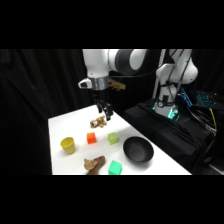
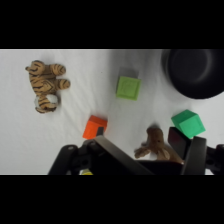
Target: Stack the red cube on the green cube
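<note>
While the wrist view alone shows stripes on the tiger toy (image 2: 46,85), the gripper (image 1: 105,111) hangs above the table (image 1: 62,125), red cube (image 1: 91,138) at 7 o'clock; fingers open.

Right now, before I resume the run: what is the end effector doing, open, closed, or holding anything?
End effector: above the table's far end, holding nothing visible; it is open. The red cube sits untouched on the table.
</note>
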Controlling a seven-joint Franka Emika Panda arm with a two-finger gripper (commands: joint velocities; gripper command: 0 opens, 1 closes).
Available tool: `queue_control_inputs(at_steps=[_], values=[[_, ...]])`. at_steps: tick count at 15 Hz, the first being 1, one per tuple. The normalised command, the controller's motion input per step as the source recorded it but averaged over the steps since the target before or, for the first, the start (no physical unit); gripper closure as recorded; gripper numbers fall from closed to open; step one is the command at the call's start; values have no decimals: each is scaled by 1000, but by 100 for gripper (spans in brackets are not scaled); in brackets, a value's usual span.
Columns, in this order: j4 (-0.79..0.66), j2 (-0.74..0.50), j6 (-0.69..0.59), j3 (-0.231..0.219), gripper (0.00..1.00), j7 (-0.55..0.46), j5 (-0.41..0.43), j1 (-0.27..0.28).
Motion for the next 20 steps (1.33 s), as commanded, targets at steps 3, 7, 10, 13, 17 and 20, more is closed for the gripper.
queue_control_inputs(at_steps=[3, 7, 10, 13, 17, 20], values=[[67, 39, -17, 13, 0, -26, 9, -34], [270, 190, 0, -47, 0, -13, -20, -86], [416, 320, -8, -61, 0, 17, 9, -103], [475, 358, -46, -15, 0, -2, 95, -85], [423, 324, 24, 20, 0, 70, 138, -41], [292, 281, 128, 13, 0, 97, 114, -39]])
